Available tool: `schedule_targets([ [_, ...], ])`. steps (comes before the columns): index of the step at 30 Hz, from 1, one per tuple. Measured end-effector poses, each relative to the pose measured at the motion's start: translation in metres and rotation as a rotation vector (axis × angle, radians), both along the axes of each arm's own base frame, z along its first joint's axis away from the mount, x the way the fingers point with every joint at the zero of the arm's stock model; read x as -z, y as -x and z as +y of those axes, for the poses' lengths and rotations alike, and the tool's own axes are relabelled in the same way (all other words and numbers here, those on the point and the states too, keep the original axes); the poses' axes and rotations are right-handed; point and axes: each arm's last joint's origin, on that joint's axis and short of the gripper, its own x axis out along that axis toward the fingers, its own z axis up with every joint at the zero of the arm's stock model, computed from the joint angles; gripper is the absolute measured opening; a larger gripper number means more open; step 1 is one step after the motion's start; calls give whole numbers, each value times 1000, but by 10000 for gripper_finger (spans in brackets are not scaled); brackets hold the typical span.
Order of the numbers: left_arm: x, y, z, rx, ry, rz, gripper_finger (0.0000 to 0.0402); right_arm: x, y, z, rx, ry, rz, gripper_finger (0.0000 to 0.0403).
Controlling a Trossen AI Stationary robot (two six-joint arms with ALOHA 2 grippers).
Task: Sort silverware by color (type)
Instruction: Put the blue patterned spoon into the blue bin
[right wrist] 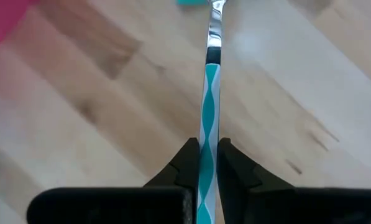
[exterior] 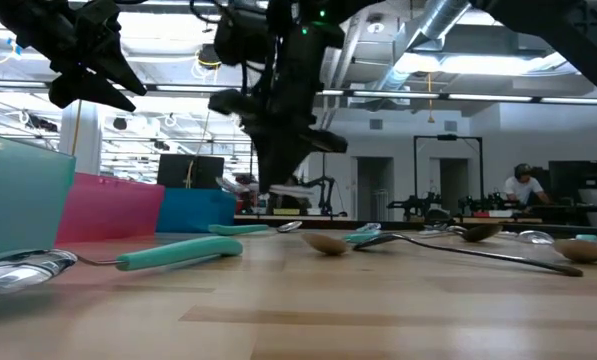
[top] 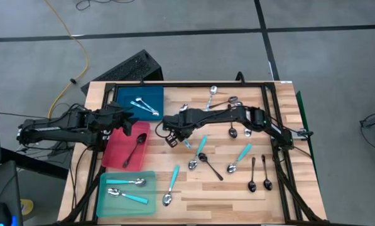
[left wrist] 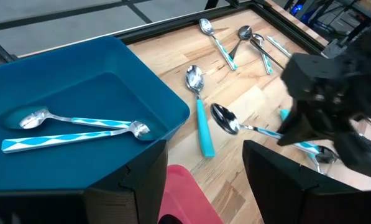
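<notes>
Right gripper (right wrist: 209, 163) pinching a patterned spoon (right wrist: 209, 93).
Fingers closed on its turquoise-and-white handle above the table (top: 237, 188); left gripper (top: 125, 118) near the blue tray (top: 121, 94), seemingly parted, empty.

Three trays sat along the table's (top: 237, 191) left side: the far tray (top: 127, 110) held two spoons (top: 144, 105), the middle tray (top: 115, 154) one spoon (top: 134, 150), the near tray (top: 105, 202) two more (top: 127, 189). The left gripper (top: 128, 119) hung over the edge between far and middle trays. Just right of the trays, the right gripper (top: 170, 135) pinched a spoon (right wrist: 208, 124) above the table. Loose spoons (top: 237, 160) lay scattered across the right half.
</notes>
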Motion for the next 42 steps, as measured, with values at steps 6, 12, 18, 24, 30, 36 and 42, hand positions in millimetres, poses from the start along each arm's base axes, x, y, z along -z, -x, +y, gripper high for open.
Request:
schedule_targets([
  [6,0,0,0,0,0,0,195,-10,-9,6,-36,40,-91,56],
  [12,0,0,0,-1,0,0,195,-18,-19,3,-34,49,-216,56],
  [18,0,0,0,-1,1,-1,195,-25,-28,-7,-13,57,-333,56],
  [24,0,0,0,-2,1,-1,195,-28,-32,-21,10,68,-393,56],
  [30,0,0,0,-5,1,2,195,-32,-35,-37,33,85,-451,56],
  [36,2,1,0,-18,-7,22,195,-38,-38,-53,18,126,-526,56],
  [42,2,2,0,-21,-9,27,195,-44,-42,-64,-15,181,-593,56],
])
